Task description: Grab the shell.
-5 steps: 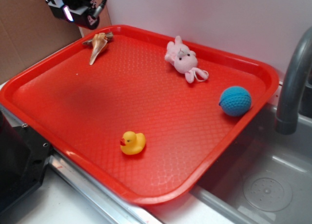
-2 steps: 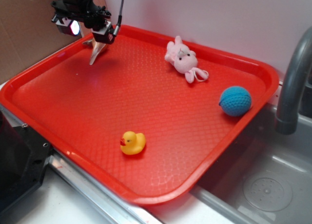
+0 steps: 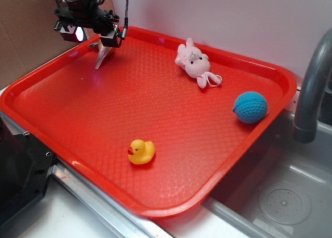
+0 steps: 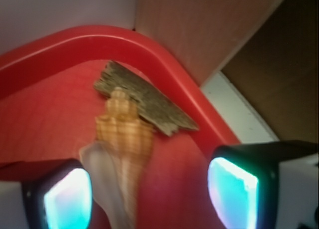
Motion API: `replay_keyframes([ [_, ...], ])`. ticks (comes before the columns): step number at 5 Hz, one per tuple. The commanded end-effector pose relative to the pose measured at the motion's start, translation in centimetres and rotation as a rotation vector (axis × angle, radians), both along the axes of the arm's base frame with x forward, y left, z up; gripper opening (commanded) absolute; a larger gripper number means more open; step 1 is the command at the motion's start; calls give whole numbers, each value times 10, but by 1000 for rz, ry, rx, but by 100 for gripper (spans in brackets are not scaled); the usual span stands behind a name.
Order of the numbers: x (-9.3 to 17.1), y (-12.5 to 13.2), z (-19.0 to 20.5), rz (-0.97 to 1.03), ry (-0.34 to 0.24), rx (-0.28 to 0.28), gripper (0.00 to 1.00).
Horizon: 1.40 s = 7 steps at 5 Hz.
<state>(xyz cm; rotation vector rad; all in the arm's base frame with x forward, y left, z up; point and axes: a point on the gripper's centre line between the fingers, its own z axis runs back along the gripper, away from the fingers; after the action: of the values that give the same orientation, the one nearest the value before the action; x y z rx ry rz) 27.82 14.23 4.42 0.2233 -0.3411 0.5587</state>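
Hovering over the tray's far-left corner, I had the gripper spread wide, holding nothing. Shell sat w/ its wide end between the pads, nearer the left one, long axis running crosswise to the jaw gap, spire touching a bark-like piece.

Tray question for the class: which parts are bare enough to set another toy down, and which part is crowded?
The bare middle of the tray, bordered by the rubber duck, pink bunny and blue ball, and the left edge strip are free. The far-left corner is crowded: the gripper hangs over the shell, beside a grey-brown piece.
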Motion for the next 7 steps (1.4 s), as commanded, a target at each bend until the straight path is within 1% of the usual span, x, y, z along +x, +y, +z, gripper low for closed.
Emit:
replay_keyframes([
  [1, 7, 12, 14, -25, -98, -28, 100],
  [2, 6, 14, 16, -45, -95, -36, 100],
  [5, 6, 14, 16, -45, -95, -36, 100],
  [6, 11, 5, 15, -74, -101, -11, 100],
  [7, 10, -4, 18, -84, -123, 10, 20],
])
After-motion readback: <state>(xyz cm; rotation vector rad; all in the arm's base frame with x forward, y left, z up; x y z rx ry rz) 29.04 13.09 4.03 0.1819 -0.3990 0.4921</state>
